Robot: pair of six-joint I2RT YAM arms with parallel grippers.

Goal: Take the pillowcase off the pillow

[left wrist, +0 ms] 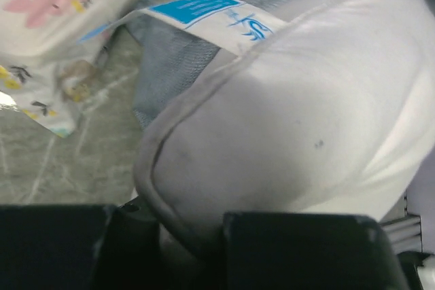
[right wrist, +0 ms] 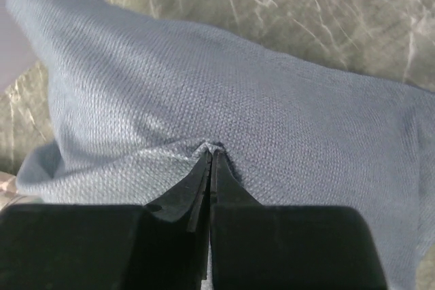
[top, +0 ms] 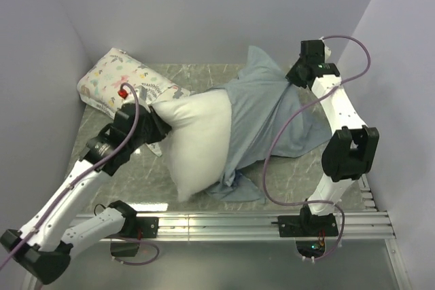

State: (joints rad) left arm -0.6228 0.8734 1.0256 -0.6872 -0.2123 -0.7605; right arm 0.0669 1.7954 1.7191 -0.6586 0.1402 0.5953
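The plain white pillow [top: 197, 140] is held up over the middle of the table, its left half bare. The pillowcase [top: 268, 123], its pale blue-grey side showing, covers the pillow's right half and stretches up to the right. My left gripper [top: 155, 127] is shut on the pillow's left corner; the piped edge [left wrist: 160, 188] runs between the fingers [left wrist: 299, 249]. My right gripper [top: 293, 76] is shut on a pinch of the pillowcase [right wrist: 224, 100] partway along it, holding it taut above the table.
A smaller floral-print pillow [top: 122, 83] lies at the back left, close behind my left gripper, also in the left wrist view [left wrist: 41, 25]. A blue and white label [left wrist: 211, 15] hangs from the pillow. Grey walls enclose the marble table [top: 102, 134].
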